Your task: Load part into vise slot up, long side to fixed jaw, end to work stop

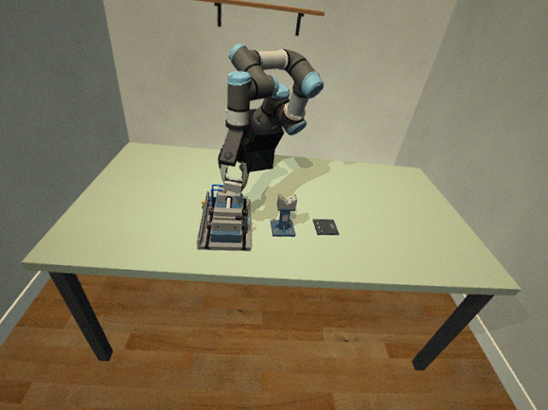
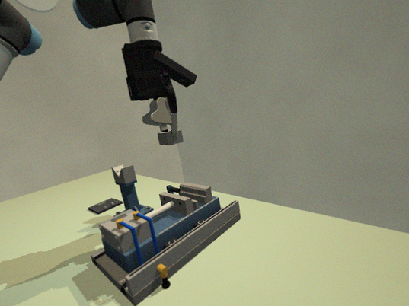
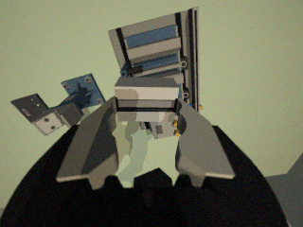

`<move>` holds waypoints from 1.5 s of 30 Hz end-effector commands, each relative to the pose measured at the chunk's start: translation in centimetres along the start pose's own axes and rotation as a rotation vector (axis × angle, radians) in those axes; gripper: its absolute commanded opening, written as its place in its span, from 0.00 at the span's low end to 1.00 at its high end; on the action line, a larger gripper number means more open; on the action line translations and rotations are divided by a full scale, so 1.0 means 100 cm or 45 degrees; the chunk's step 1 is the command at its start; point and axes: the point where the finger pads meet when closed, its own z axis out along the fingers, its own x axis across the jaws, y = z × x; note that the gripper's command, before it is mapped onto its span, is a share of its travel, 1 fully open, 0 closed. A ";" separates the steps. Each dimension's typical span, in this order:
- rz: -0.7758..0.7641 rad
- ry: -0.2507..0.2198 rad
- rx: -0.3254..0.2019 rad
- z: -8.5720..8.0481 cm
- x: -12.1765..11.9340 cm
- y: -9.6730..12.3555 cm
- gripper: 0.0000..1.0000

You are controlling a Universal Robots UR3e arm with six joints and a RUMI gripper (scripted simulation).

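The grey part [image 1: 233, 187] [image 2: 164, 138] [image 3: 148, 93] is held in the air, high above the air cylinder end of the vise [image 1: 223, 247] [image 2: 205, 235] [image 3: 195, 52]. My gripper [image 3: 146, 97] is shut on its two ends. Its slot appears to face up toward the gripper. The vise is open. The fixed jaw [image 1: 226, 226] [image 2: 196, 191] [image 3: 153, 49] is at the end away from the cylinder. The moving jaw [image 1: 228, 213] [image 2: 176, 202] is on the rod. The dark work stop [image 2: 172, 188] [image 3: 134, 70] shows at the jaws' side. The low bars are mostly hidden.
The V-block [image 1: 286, 203] [image 2: 127, 175] [image 3: 47, 124] stands on a blue post beside the vise. The dark infeed plate [image 1: 325, 226] [image 2: 104, 205] [image 3: 29, 107] lies beyond it, without the part. Blue hoses [image 2: 153, 234] rise at the air cylinder [image 2: 123, 230].
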 end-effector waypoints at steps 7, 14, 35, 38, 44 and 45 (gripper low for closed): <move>-0.064 0.000 0.005 -0.002 0.008 -0.002 0.00; -0.112 -0.001 0.007 -0.002 0.014 -0.003 0.00; -0.214 -0.002 0.012 -0.003 0.028 -0.005 0.00; -0.219 -0.002 0.012 -0.003 0.028 -0.005 0.00; -0.242 -0.002 0.013 -0.003 0.032 -0.005 0.00; -0.246 -0.002 0.014 -0.004 0.032 -0.005 0.00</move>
